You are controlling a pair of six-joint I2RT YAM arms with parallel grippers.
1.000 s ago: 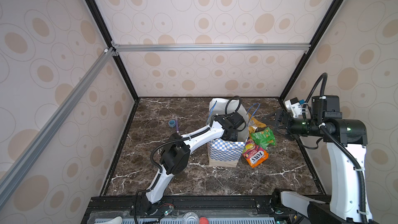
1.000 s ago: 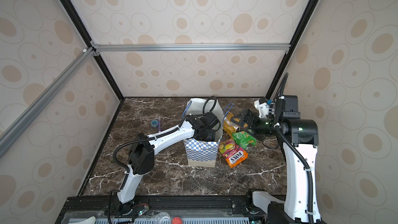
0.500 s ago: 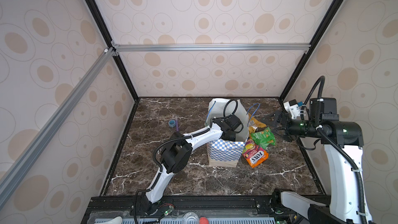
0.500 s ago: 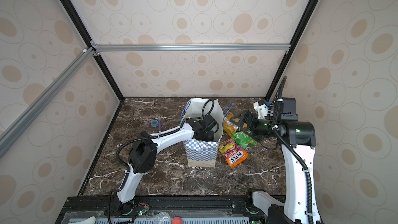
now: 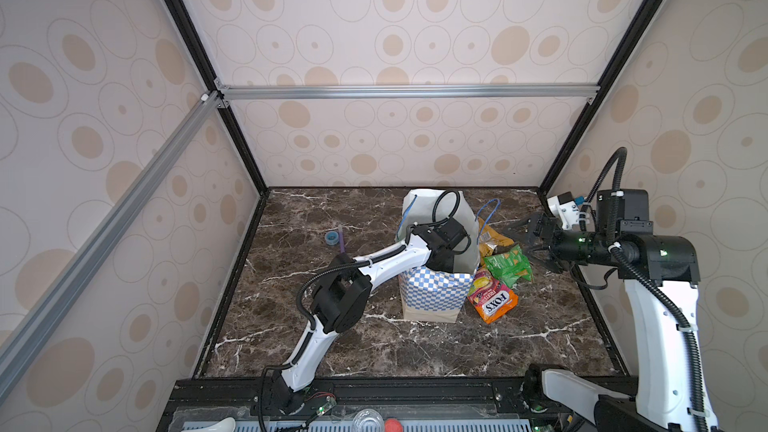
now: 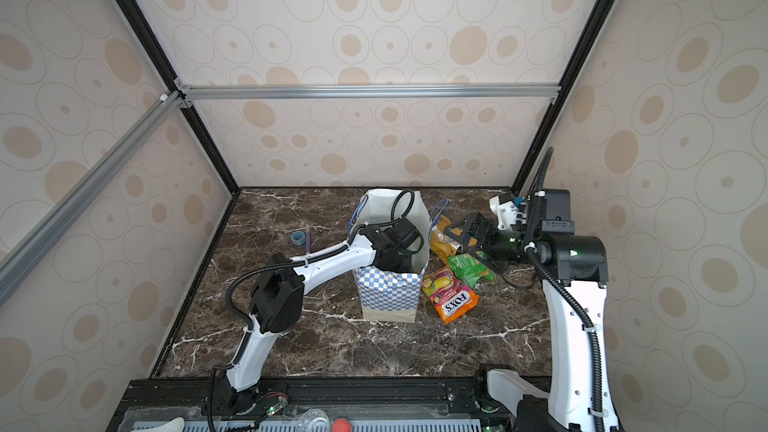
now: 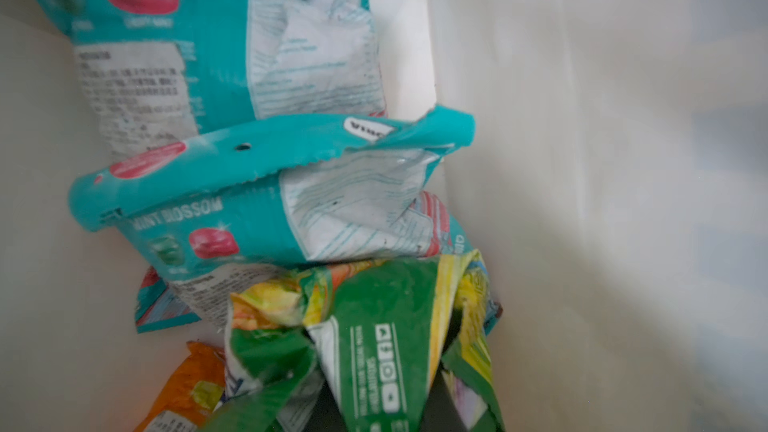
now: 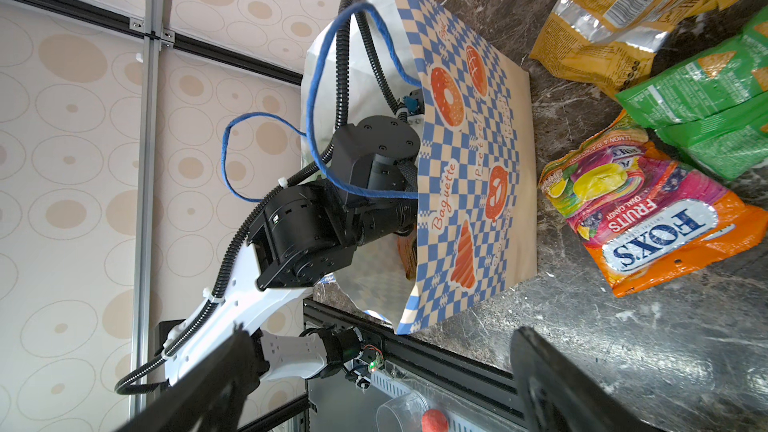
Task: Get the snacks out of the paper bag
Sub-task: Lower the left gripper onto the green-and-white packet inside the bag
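Left fingers [image 7: 448,409] pinch a green packet [image 7: 374,317] inside the paper bag [image 5: 436,297]; next, probably lift it clear. Right fingers [image 8: 557,384] hang spread.

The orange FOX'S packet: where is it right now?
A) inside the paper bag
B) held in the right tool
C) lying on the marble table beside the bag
C: the FOX'S packet lies on the marble table, just outside the paper bag.
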